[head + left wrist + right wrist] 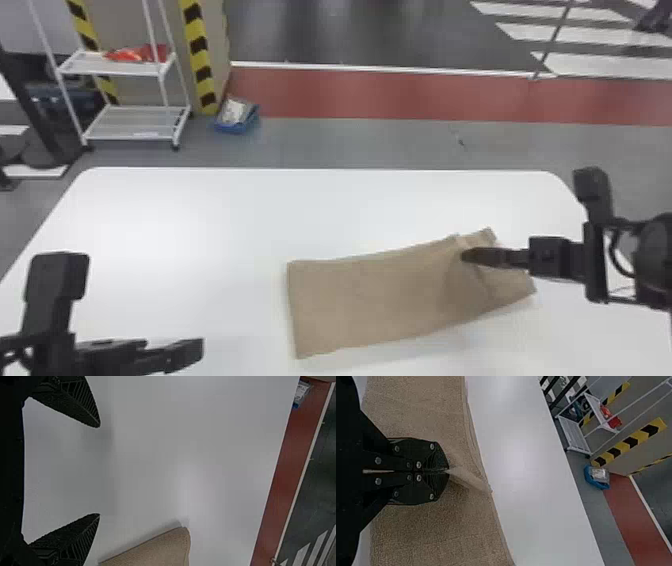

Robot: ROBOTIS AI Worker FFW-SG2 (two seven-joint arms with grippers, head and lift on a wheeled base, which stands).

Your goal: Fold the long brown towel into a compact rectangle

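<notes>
Evidently, my right gripper [448,471] held the brown towel [370,300] pinched, head view's lower right, probably to steer a fold; my left gripper [202,349], lower left, gaped empty.

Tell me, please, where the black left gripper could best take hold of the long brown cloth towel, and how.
I'd pinch the towel midway along its short left edge, bringing the open left gripper in from the left: that edge lies flat and faces it, while the right gripper pinches a fold near the other end.
</notes>
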